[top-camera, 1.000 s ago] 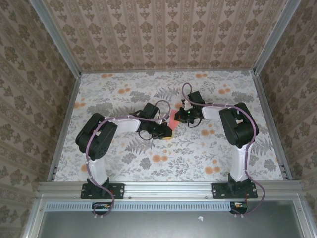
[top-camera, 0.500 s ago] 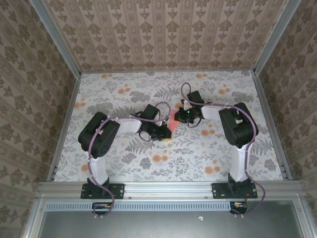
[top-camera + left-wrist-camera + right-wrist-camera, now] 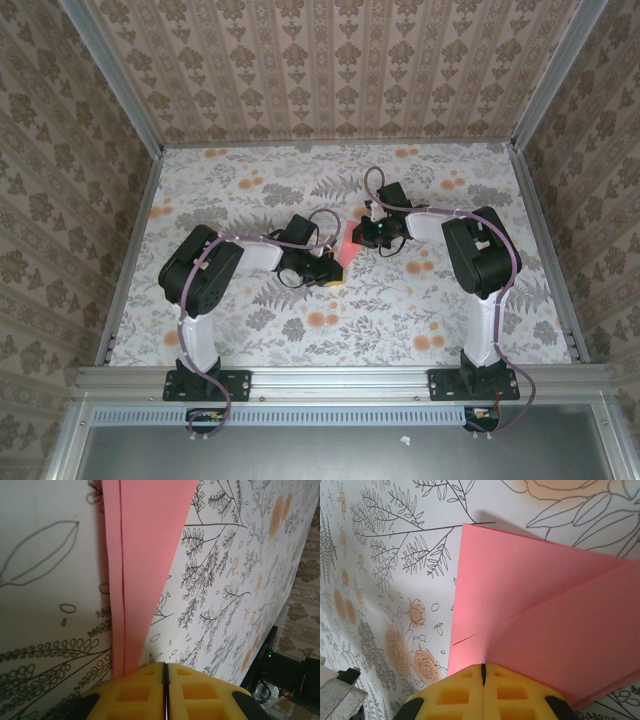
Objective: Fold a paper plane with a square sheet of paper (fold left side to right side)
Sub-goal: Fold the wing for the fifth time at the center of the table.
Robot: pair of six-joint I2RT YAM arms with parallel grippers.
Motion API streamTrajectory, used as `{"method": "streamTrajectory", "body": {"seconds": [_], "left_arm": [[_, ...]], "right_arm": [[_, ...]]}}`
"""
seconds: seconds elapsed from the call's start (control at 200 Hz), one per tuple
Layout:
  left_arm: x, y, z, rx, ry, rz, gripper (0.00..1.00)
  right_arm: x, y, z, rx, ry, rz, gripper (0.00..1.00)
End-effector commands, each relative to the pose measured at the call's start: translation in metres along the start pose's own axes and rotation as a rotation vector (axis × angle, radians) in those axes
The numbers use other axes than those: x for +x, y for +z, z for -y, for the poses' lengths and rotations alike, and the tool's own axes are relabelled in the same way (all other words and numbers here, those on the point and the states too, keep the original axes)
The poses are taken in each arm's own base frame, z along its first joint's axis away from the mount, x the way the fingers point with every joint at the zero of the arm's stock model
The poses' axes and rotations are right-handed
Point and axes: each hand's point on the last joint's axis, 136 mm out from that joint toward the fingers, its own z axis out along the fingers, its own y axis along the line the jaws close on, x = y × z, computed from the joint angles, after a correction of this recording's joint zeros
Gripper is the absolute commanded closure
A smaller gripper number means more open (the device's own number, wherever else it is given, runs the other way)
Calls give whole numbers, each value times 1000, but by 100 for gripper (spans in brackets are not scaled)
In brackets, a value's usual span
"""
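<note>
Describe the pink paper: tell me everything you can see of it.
The pink paper is thin, matte, salmon and unmarked, already folded: layered flaps overlap along sharp creases, narrowing to a long wedge. It lies flat on the floral tabletop, near its middle. The closed left gripper meets its narrow end, the closed right gripper its wider end; whether they pinch or press it is unclear.

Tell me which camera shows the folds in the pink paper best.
Right wrist: the paper lies broad, its overlapping flaps and slanted fold edges clear. Left wrist shows a narrow tapering strip with two close parallel edges. Top external shows a small pink patch, without fold detail.
</note>
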Motion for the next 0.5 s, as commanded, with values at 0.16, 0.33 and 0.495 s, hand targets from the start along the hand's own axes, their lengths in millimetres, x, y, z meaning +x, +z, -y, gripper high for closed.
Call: {"method": "streamTrajectory", "body": {"seconds": [0.16,0.33,0.495], "left_arm": [[7,-12,0,2,-30,7,91],[-3,-25,22,15,15,28,92],[-11,-26,21,14,17,37,91]], "right_arm": [[20,8,31,127,37,-65,98],[19,8,30,126,36,-62,98],[19,8,31,131,33,-61,98]]}}
